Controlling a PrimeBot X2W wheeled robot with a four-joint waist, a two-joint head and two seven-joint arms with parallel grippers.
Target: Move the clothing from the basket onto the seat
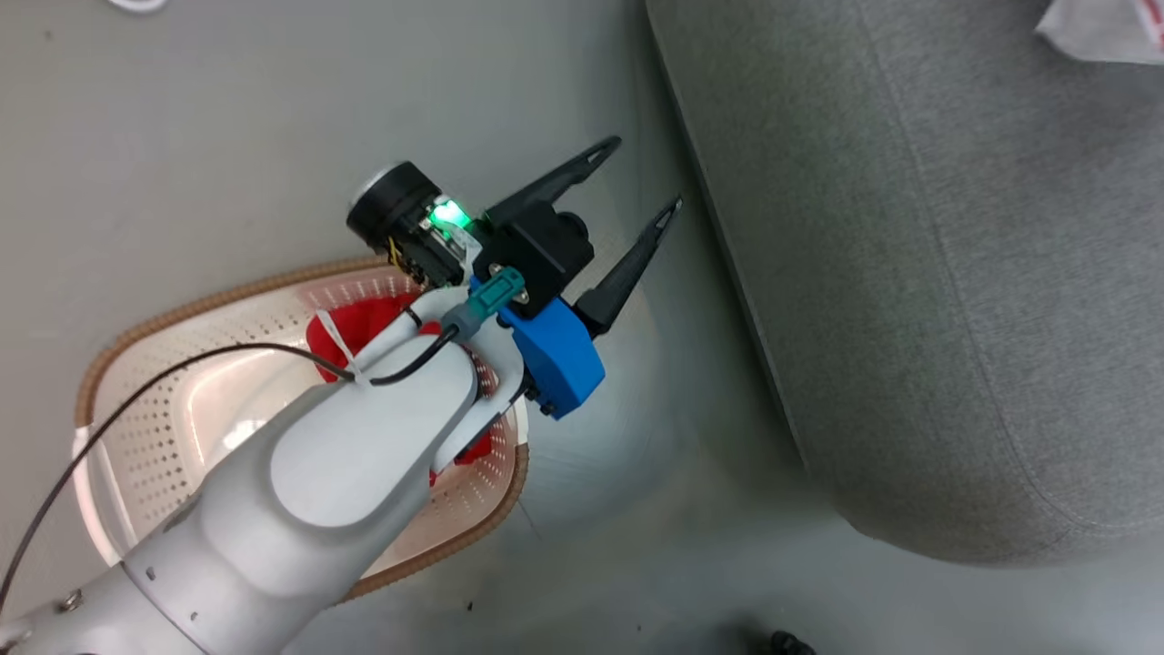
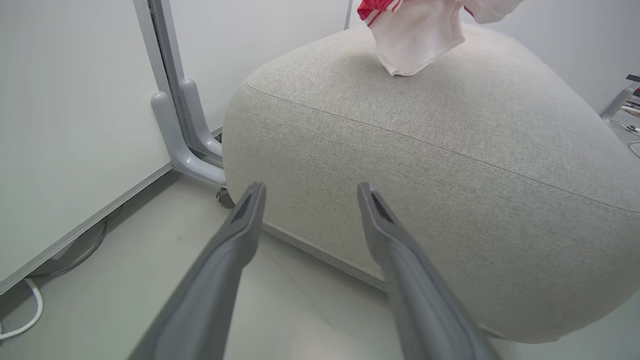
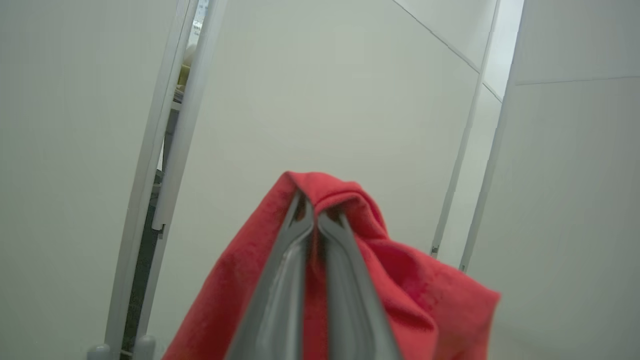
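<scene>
The cream basket (image 1: 145, 332) with a brown rim stands on the floor at the lower left. Red clothing (image 1: 355, 327) lies inside it, mostly hidden under my left forearm. My left gripper (image 1: 642, 175) hangs open and empty past the basket's far rim, its fingers pointing at the grey seat (image 1: 909, 273). The left wrist view has the same open gripper (image 2: 310, 190) facing the seat's side (image 2: 425, 165). A red and white garment (image 2: 415, 35) hangs down onto the seat's top, and its white corner (image 1: 1105, 32) shows at the upper right. My right gripper (image 3: 312, 212) is shut on red clothing (image 3: 400, 280) that drapes over its fingers.
White partition panels on a grey metal foot (image 2: 185, 135) stand close behind the seat. A white cable (image 2: 20, 320) lies on the floor by the panel. Grey floor (image 1: 655, 509) runs between the basket and the seat. A small dark object (image 1: 782, 641) sits at the bottom edge.
</scene>
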